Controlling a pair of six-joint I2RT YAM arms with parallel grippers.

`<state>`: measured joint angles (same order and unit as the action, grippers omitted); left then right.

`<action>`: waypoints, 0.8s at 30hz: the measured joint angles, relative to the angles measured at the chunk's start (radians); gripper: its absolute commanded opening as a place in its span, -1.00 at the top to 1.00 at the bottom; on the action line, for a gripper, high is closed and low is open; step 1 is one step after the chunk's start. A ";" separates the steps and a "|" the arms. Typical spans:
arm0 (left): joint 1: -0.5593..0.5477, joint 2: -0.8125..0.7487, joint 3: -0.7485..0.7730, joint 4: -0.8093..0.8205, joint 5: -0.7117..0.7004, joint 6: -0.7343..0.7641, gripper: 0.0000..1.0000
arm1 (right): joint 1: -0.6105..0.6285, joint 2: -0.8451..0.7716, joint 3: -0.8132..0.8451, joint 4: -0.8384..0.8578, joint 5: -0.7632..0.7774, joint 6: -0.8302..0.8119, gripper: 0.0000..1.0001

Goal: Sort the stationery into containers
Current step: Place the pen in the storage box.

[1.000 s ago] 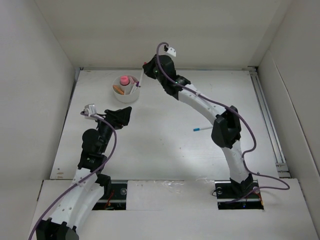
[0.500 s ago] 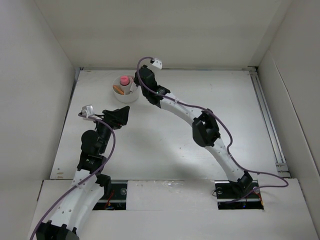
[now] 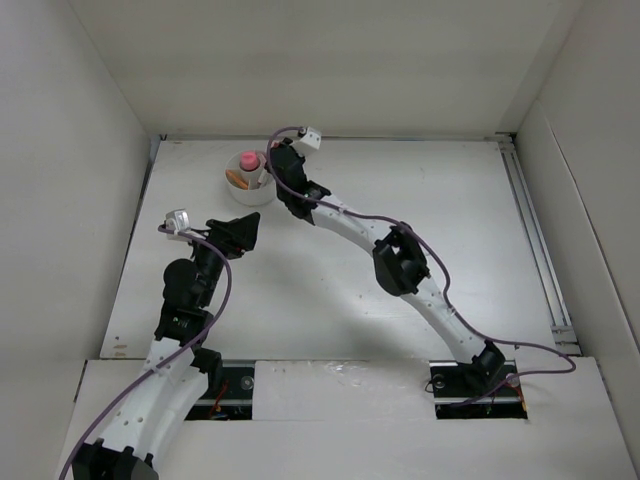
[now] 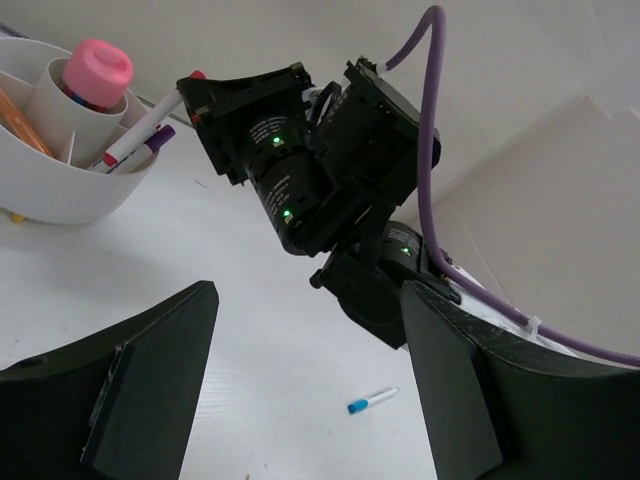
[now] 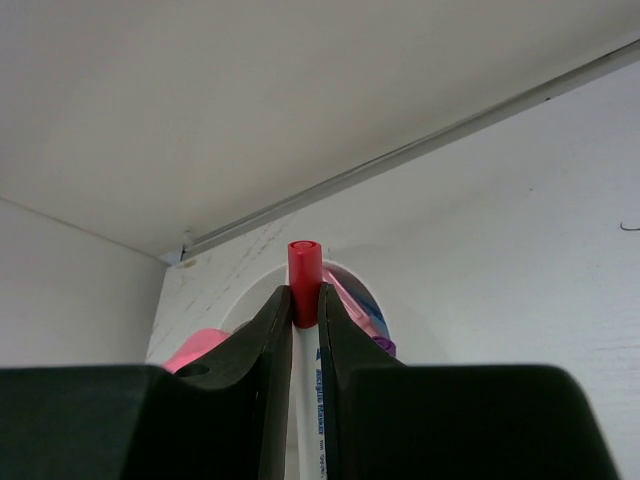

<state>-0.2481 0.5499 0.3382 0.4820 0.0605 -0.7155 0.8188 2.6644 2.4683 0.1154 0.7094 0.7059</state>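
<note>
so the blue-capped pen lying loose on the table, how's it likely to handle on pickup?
The blue-capped pen looks slim and round, lying flat on the smooth white table, so a nudge would probably roll it. It looks straight and rigid, likely light. It sits so low that the jaws would probably need to close at the tabletop; it may skid.

The red-capped white pen (image 5: 303,262), in the right gripper (image 5: 304,294), is at the right rim of the round white divided bowl (image 3: 247,201); the left gripper (image 3: 247,230) is nearer, apart.
</note>
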 measured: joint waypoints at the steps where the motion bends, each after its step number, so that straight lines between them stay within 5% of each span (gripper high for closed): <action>1: 0.000 0.001 0.000 0.000 0.000 0.000 -0.41 | 0.001 0.006 0.000 0.004 0.003 -0.003 0.86; 5: 0.000 0.003 0.000 0.000 0.002 0.000 -0.41 | 0.006 0.012 -0.024 0.028 0.018 -0.014 0.76; 15: 0.000 0.003 0.000 0.000 0.004 0.000 -0.41 | 0.021 -0.080 -0.250 0.093 0.009 -0.061 -0.19; 20: 0.000 0.010 0.000 0.001 0.010 0.000 -0.41 | 0.021 -0.259 -0.372 0.096 -0.055 -0.093 -0.54; 24: 0.000 0.013 0.000 0.000 0.017 0.000 -0.41 | 0.021 -0.474 -0.499 0.107 -0.076 -0.108 -0.60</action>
<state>-0.2481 0.5629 0.3382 0.4824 0.0772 -0.7155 0.8394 2.1902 1.9690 0.2222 0.6334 0.5983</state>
